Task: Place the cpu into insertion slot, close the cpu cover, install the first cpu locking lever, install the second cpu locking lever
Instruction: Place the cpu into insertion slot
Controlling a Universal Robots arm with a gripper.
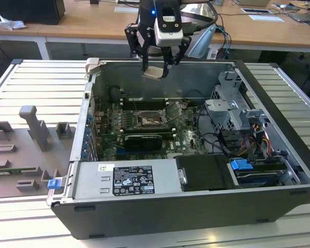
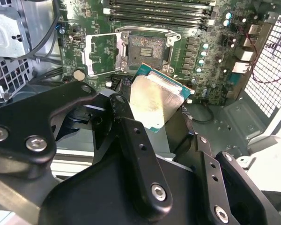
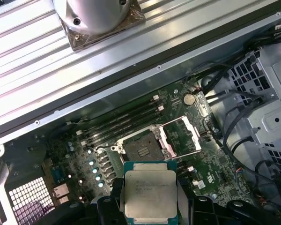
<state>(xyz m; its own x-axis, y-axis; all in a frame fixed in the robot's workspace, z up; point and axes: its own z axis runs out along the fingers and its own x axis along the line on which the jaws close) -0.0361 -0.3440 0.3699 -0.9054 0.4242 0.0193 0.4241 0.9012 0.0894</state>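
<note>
My gripper (image 1: pixel 155 67) hangs above the open computer case, shut on the cpu (image 1: pixel 154 73), a pale silver square chip held flat between the fingers. In both wrist views the cpu (image 2: pixel 154 101) (image 3: pixel 150 194) sits between the black fingers (image 2: pixel 131 136). The insertion slot (image 1: pixel 146 120) (image 2: pixel 145 49) (image 3: pixel 141 146) lies well below it on the green board, its dark centre bare. The cpu cover (image 2: pixel 99 55) (image 3: pixel 182 136) is swung open beside the slot, a silver frame hinged at one edge.
The black case wall (image 1: pixel 160 217) surrounds the board. A power supply (image 1: pixel 126 181) sits at the front, a drive cage (image 1: pixel 232 111) and cables on the exterior view's right. Long memory slots (image 1: pixel 144 102) run behind the socket. Grey fixtures (image 1: pixel 33 126) stand outside the case on the left.
</note>
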